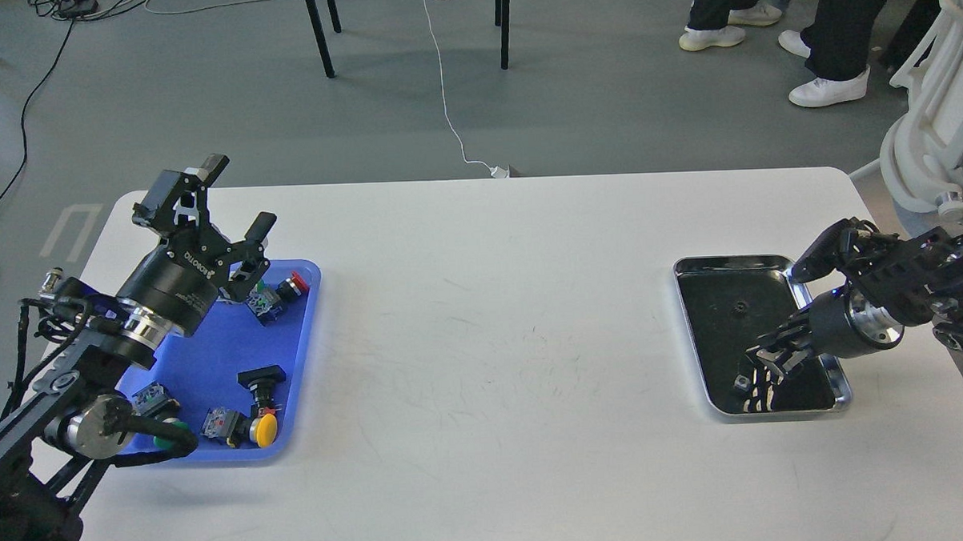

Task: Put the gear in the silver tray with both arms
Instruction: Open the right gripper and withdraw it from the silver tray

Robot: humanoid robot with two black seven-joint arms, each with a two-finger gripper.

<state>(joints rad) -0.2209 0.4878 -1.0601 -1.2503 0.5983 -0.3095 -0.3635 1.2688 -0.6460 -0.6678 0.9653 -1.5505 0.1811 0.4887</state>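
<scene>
The silver tray (692, 327) lies at the table's right side. A small dark gear (741, 305) rests on its dark floor, towards the back. My right gripper (763, 358) hangs low over the tray's front half, fingers pointing left and down. It looks dark against the floor and its reflection, so I cannot tell its fingers apart. A small pale piece (740, 383) shows just below the fingertips; I cannot tell whether it is held. My left gripper (223, 206) is open and empty, raised above the back edge of the blue tray (293, 373).
The blue tray at the table's left holds several push-button switches, with a red cap (296, 285), a yellow cap (264, 429) and a black cap (261, 377). A white chair (937, 118) stands off the table's right back corner. People's legs stand beyond.
</scene>
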